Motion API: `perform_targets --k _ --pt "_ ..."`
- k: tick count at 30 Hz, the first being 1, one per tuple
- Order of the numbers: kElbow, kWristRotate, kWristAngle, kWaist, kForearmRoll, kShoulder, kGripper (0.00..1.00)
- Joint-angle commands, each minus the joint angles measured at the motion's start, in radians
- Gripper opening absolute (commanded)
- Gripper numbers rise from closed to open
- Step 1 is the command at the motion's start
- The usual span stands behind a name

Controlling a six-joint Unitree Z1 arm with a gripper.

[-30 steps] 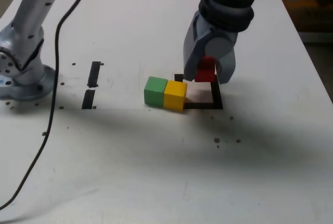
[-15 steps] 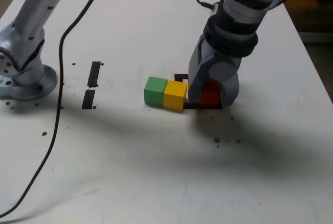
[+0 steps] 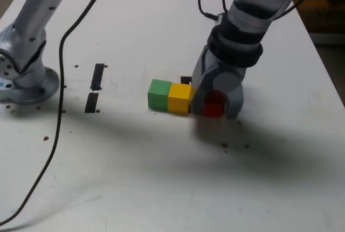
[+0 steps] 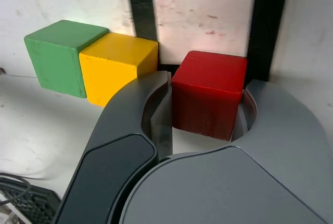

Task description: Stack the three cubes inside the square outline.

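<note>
Red cube (image 4: 209,94) is sitting between gripper (image 3: 217,104) jaws, clamped, low at the square outline (image 4: 266,23), center-right of exterior frame. Yellow cube (image 3: 180,97) is touching green cube (image 3: 160,94) beside it.

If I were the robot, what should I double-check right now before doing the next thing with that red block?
1. Red cube sits between the fingers of the gripper: ok, the jaws close on both its sides.
2. Red cube inside the square outline: cannot tell; in the wrist view it seems to sit at one edge of the frame, possibly over the tape.
3. Red cube resting on the table: cannot tell, its underside is hidden by the gripper.
4. Yellow cube clear of the gripper: not ok, one finger is right beside it.
5. Green cube and yellow cube still to be stacked: ok, both are side by side outside the outline.
</note>
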Motion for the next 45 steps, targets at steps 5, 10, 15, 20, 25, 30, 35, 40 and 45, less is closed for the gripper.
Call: perform_targets --k 5,10,15,20,25,30,35,40,45 --pt "0.085 -0.004 -0.004 0.009 -0.020 -0.054 0.15" --pt "0.181 -0.023 0.009 0.022 -0.026 -0.127 0.15" --pt "0.215 -0.045 0.066 0.027 -0.029 -0.192 0.15" --pt "0.187 -0.044 0.129 0.025 -0.036 -0.207 0.15" --pt "0.179 -0.025 0.143 0.020 -0.077 -0.203 0.15" --pt "0.191 -0.020 0.149 0.005 -0.119 -0.197 0.15" --pt "0.221 -0.018 0.143 -0.008 -0.163 -0.187 0.16" --pt "0.220 -0.016 0.139 -0.009 -0.177 -0.178 0.16" --pt "0.219 -0.016 0.142 -0.009 -0.174 -0.173 0.17"
